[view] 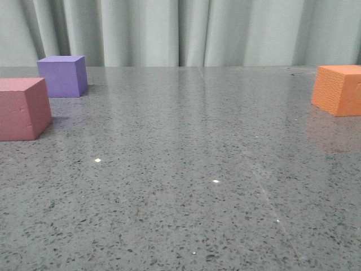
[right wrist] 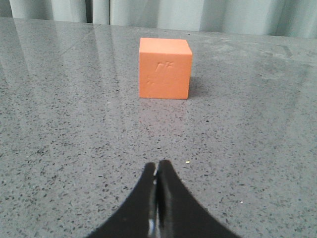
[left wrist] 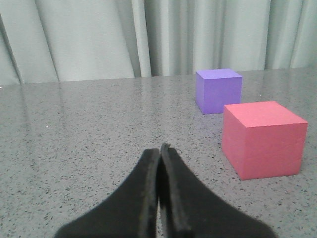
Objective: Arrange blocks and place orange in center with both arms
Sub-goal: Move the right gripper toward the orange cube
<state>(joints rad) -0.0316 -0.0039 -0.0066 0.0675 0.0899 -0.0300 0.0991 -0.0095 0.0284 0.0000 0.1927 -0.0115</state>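
The pink-red cube (view: 22, 108) sits at the table's left edge, with the purple cube (view: 62, 75) just behind it. The orange cube (view: 339, 89) sits at the far right. No gripper shows in the front view. In the left wrist view my left gripper (left wrist: 160, 148) is shut and empty, short of the pink-red cube (left wrist: 262, 139) and the purple cube (left wrist: 218, 90). In the right wrist view my right gripper (right wrist: 158, 165) is shut and empty, well short of the orange cube (right wrist: 164, 68), whose dented face is turned toward it.
The grey speckled table (view: 186, 169) stretches between the cubes. A pale curtain (view: 180, 31) hangs along the table's far edge.
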